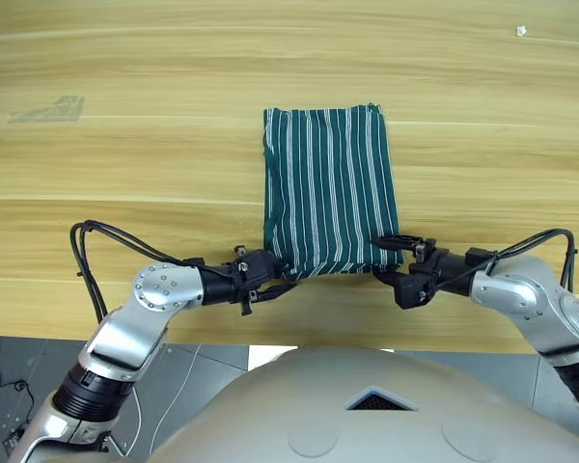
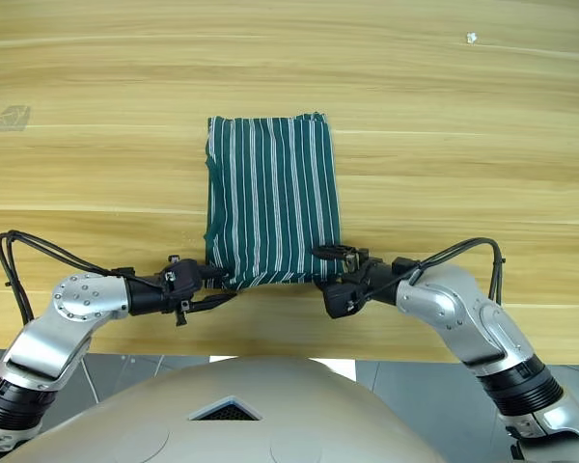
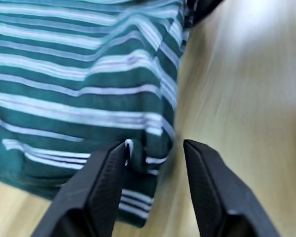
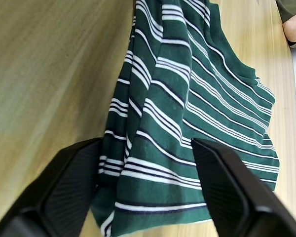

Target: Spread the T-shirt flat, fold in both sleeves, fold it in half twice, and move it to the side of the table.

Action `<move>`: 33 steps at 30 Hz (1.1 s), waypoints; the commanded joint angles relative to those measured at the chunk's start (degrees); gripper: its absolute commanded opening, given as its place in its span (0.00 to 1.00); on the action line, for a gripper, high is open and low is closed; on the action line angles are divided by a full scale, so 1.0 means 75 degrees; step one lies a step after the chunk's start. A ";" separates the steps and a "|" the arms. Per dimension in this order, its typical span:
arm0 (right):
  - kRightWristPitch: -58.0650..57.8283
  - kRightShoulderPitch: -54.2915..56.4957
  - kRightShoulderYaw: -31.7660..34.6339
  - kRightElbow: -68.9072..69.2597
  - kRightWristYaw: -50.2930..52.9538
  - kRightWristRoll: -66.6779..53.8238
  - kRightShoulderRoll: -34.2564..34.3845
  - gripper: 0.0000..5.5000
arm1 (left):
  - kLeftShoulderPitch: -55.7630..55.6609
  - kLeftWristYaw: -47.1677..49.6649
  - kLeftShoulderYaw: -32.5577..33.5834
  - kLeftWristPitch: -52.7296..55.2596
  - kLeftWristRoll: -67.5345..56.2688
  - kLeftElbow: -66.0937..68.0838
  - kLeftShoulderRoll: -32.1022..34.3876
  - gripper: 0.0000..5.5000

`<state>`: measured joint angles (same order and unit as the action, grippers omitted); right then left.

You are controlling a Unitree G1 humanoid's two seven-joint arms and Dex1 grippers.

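— A compact rectangle, that's the T-shirt [image 1: 330, 188]: sleeves in, folded in half once, flat in the middle of the table [image 1: 125, 174], its long axis running straight away from the robot.
— And the near short edge is the one by the arms?
— Yes. The left gripper [image 1: 278, 280] is at the near left corner and the right gripper [image 1: 384, 260] at the near right corner. They're about level, so neither arm is nearer.
— Clamped on?
— No, from what I see. Both have their fingers apart. The left's fingers [image 3: 106, 182] straddle the corner with cloth bunched between them. The right's stand wide on either side of its corner, with the cloth between them but not pinched.
— So what comes next?
— I'd judge the second half-fold. They close on both corners, then carry the near edge along the long axis to meet the far edge. That edge lies straight ahead of both grippers, so they need to travel parallel or the fold goes skew.
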<state>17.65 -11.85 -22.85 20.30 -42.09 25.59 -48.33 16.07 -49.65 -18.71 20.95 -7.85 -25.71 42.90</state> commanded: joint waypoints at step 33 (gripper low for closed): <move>-0.1248 0.0461 0.1739 0.2325 -0.1726 -0.2728 -0.1191 0.00 | -0.0811 -0.0419 0.1868 -0.0214 -0.1240 -0.0767 0.0823 0.03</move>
<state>9.53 -13.34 -9.14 39.50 -54.38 3.28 -58.28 14.65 -55.59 -5.33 16.27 -18.21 -33.86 50.38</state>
